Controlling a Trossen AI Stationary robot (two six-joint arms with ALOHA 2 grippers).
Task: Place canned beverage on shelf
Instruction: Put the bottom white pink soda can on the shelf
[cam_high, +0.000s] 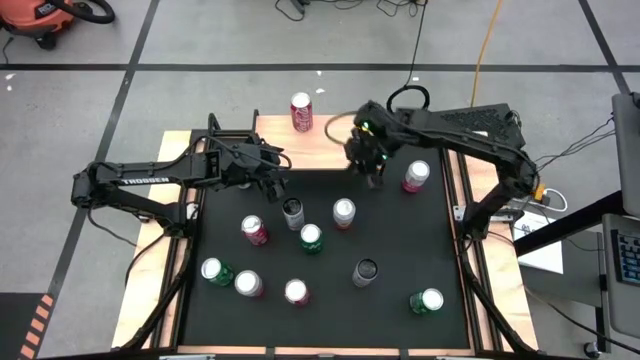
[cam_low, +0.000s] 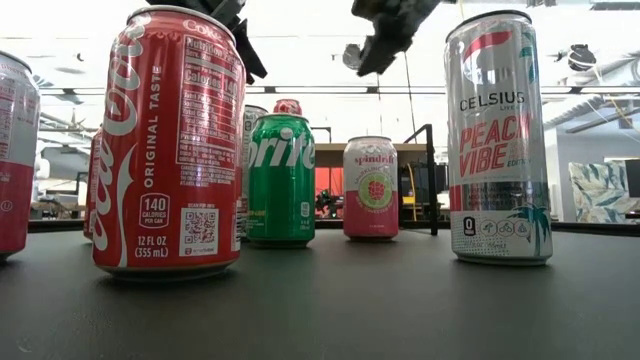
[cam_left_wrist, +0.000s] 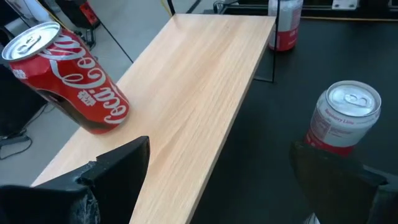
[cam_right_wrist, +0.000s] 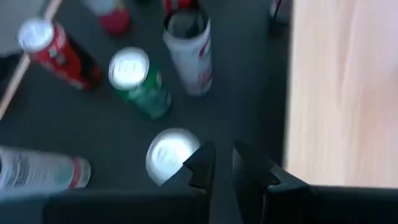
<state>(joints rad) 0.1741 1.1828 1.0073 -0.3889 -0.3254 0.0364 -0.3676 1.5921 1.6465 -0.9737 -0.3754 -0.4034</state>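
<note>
The shelf (cam_high: 320, 138), a light-wood platform, stands along the table's far edge, and a red Coca-Cola can (cam_high: 301, 112) stands upright on its top (cam_left_wrist: 199, 93). My left gripper (cam_high: 275, 178) hovers open above the shelf's near edge, its fingers (cam_left_wrist: 118, 168) wide apart with nothing between them; the Coke can (cam_left_wrist: 68, 78) is ahead of it. My right gripper (cam_high: 371, 168) hangs shut and empty in the air over the mat by the shelf's near edge (cam_right_wrist: 342, 93), above a silver-topped can (cam_right_wrist: 169, 154).
Several upright cans are spread over the black mat (cam_high: 400, 240): a tall silver one (cam_high: 293, 212), a green Sprite (cam_high: 311, 238), a pink one (cam_high: 416, 176), and others toward the near edge (cam_high: 296, 291). A red-and-white can (cam_left_wrist: 345, 118) stands close to my left gripper.
</note>
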